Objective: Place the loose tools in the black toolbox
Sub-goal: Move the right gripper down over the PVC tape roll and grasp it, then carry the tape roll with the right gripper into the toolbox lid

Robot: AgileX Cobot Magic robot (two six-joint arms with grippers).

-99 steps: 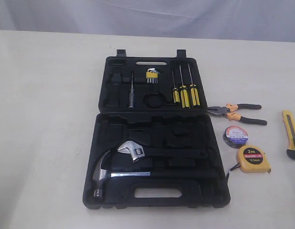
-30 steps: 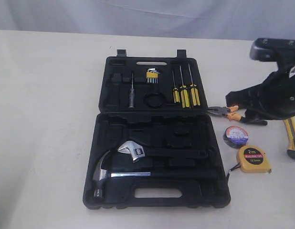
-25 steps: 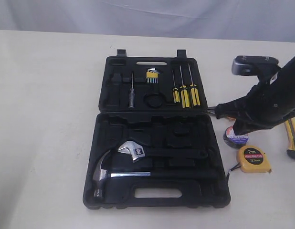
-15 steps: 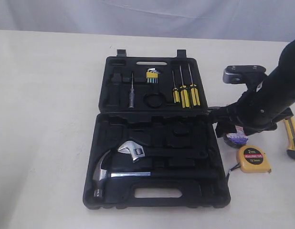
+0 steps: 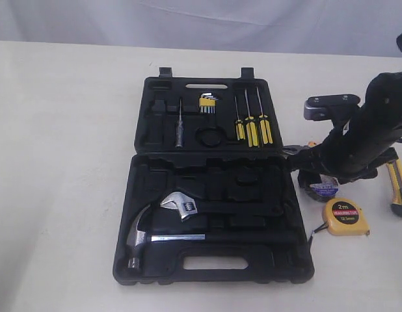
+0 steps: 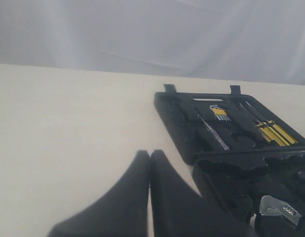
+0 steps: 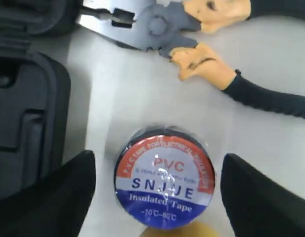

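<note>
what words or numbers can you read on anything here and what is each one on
"PVC": red band of the label on the black tape roll
"SNJUE": white band of that label
"Insulated Tape": blue band of that label
"-10°C~80°C": blue band, lowest line, faint
"2m": top face of the yellow tape measure
Too small or blurred to read: the curved print along the label's red rim and the marks on the adjustable wrench.

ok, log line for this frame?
right gripper: open, flanking tape roll | left gripper: shut | toolbox: open | pliers: on table
</note>
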